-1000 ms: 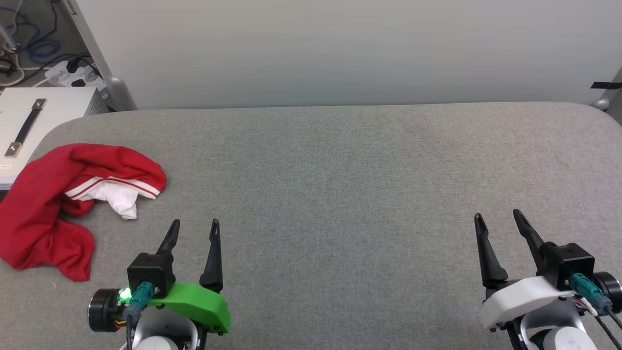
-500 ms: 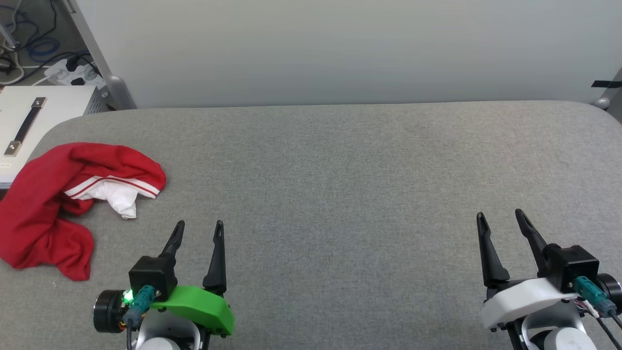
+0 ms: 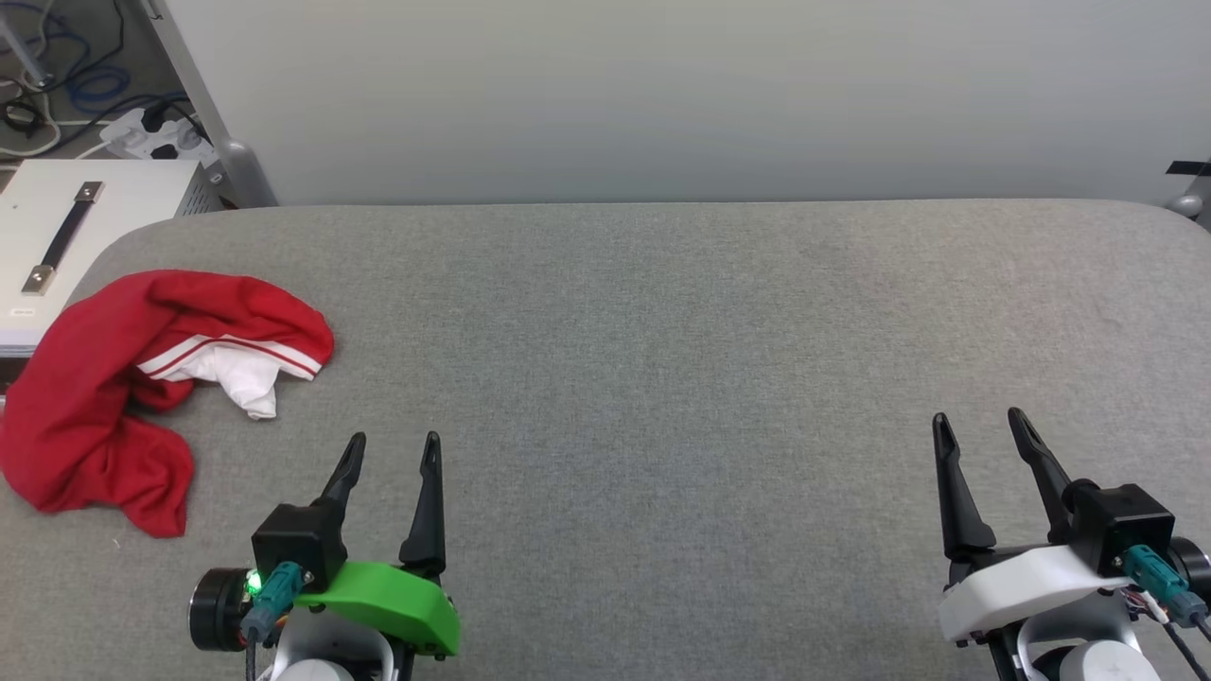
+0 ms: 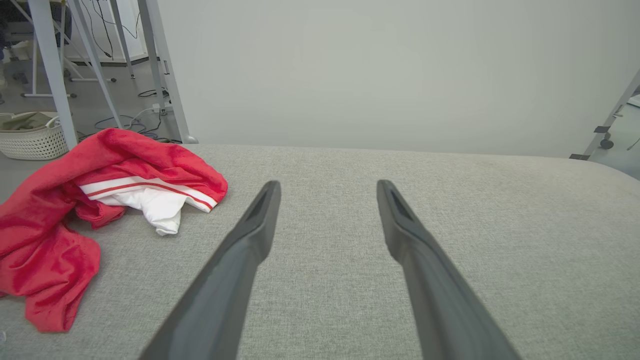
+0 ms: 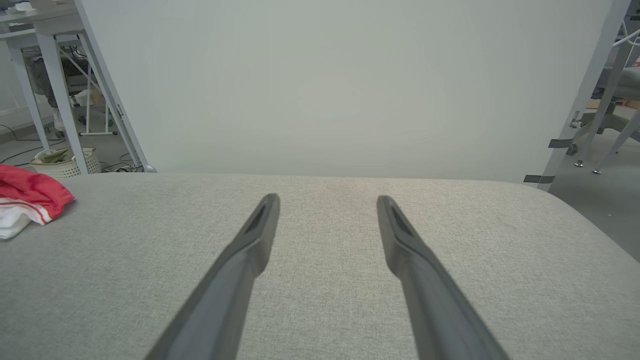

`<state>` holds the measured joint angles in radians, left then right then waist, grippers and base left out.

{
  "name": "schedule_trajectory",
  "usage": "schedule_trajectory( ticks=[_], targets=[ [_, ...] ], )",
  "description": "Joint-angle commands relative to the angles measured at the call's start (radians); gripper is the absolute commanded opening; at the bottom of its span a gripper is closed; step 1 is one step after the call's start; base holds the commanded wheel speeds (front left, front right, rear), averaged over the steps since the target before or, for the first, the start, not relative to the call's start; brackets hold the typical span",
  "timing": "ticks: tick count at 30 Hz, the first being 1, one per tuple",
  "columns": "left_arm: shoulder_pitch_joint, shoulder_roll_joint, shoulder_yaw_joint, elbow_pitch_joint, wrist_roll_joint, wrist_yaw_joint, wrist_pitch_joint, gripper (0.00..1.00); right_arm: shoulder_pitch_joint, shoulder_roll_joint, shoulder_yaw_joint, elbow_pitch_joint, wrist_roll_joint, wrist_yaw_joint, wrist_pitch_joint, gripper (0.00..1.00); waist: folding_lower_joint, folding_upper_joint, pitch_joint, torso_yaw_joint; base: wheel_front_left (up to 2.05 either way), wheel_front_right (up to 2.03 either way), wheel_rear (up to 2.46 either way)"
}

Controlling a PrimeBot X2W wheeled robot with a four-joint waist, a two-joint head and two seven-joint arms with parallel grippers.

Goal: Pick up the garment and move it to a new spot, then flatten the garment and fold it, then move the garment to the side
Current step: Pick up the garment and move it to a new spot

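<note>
grey woven cloth covers the wide table (image 3: 662,312) before me, where the garment (image 3: 104,388) lies crumpled in a red heap at the left edge, one white sleeve poking out. my left gripper (image 3: 394,440) hovers near it, fingers spread and empty; my right gripper (image 3: 976,416) waits well apart, likewise spread and empty. pinching only a loose fold could let the rest drag or slip off the edge.

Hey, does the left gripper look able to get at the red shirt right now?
Probably yes. The shirt lies crumpled on the grey surface, ahead and left of the open left gripper, apart from it, with only bare surface between them.
</note>
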<state>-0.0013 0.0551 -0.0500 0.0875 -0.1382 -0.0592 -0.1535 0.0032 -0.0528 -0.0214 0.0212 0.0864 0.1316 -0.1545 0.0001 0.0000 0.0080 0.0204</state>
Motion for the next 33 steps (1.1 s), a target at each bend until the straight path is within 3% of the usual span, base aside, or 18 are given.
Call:
schedule_trajectory(
  ticks=[1,12,33],
  targets=[
    [0.011,-0.003,0.0,0.004,-0.009,-0.006,-0.011,1.0,0.015,0.002,0.006,0.004,0.006,-0.001,-0.011,1.0,-0.0001,0.0,0.0,0.007,0.0,0.0,0.0],
    [0.012,-0.004,0.001,0.016,-0.022,-0.01,-0.033,1.0,0.023,0.002,0.032,0.01,0.009,-0.001,-0.033,1.0,-0.0001,0.0,-0.001,0.082,0.0,0.0,0.0],
    [0.014,-0.004,0.009,0.036,-0.043,-0.035,-0.077,1.0,0.024,0.002,0.077,0.029,0.029,-0.001,-0.076,1.0,-0.0001,0.0,0.009,0.305,0.0,0.0,0.0]
  ],
)
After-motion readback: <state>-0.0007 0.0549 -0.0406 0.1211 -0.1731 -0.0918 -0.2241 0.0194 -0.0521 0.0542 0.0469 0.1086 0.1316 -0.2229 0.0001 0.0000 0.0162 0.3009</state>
